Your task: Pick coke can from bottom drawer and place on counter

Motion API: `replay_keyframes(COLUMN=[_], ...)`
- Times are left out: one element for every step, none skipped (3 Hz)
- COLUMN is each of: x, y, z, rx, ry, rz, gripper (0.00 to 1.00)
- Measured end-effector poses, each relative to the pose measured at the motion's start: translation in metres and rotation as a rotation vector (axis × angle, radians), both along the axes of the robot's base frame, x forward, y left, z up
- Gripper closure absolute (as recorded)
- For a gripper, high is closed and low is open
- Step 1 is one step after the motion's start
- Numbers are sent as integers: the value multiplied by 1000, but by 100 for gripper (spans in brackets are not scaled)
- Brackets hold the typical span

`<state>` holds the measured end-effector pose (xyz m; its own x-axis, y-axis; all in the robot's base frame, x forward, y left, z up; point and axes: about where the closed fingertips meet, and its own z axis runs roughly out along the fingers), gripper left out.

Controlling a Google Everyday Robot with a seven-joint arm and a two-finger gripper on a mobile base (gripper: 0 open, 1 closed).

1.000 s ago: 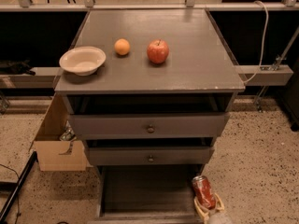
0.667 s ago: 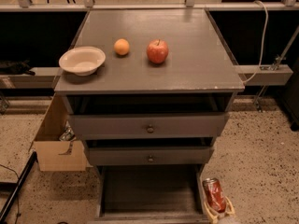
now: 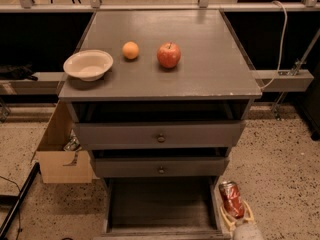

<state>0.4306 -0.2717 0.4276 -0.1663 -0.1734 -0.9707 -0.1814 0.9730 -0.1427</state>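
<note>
Pincer [image 3: 236, 217], just rt of bottom drawer [image 3: 160, 204], sits clamped on coke can [image 3: 231, 196], long axis near-upright; tabletop [image 3: 210, 74] lies well above drawer, up-left.

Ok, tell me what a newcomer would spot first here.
The red can stands out at bottom right, gripped in the pincer by the right edge of the open bottom drawer. Up on the counter sit a red apple, an orange and a pale bowl.
</note>
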Motion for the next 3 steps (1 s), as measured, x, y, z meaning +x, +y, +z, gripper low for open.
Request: replay_keyframes(x=[18,45,63], y=[-9,-15,-26], z=[43,92,130], rx=[-21,-36,-64], ry=[-77,-137,-179], rz=[-8,-22,-50], gripper=[100,100,100])
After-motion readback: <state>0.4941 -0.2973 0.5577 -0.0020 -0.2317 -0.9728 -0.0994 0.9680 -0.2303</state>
